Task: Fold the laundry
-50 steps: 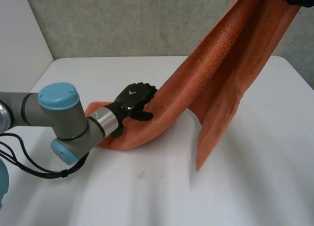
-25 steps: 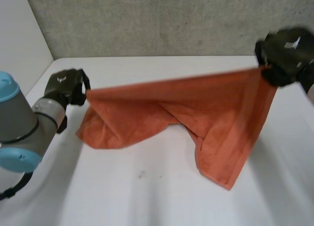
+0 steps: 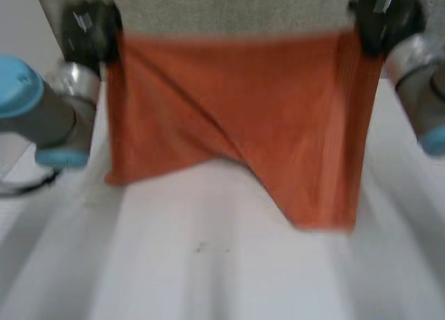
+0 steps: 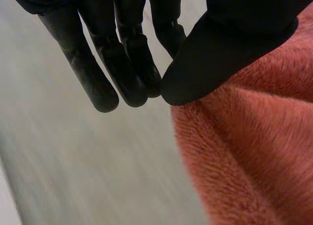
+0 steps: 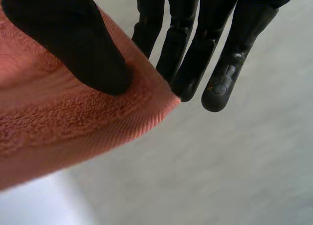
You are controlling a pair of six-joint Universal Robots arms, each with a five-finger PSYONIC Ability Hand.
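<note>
An orange towel hangs spread out as a broad sheet across the middle of the head view, lifted above the white tabletop and held by its two upper corners. The left hand is at the upper left of the frame, on the towel's upper left corner. The right hand is at the upper right, on the upper right corner, so the top edge runs taut and nearly level between them in front of the grey wall. The left arm comes in from the left edge and the right arm from the right edge. The towel's lower edge is uneven: its left end sits higher at centre left, and its right part drops lower towards the lower right of centre. A diagonal crease crosses the cloth between them. Whether the lowest part touches the tabletop cannot be told. In the left wrist view the left hand's thumb lies on the towel's corner and meets the nearly straight fingers just at the cloth's edge, pinching it. In the right wrist view the right hand's thumb presses the towel's corner down against the straight fingers behind it, and the tip of the corner sits at the fingertips.
</note>
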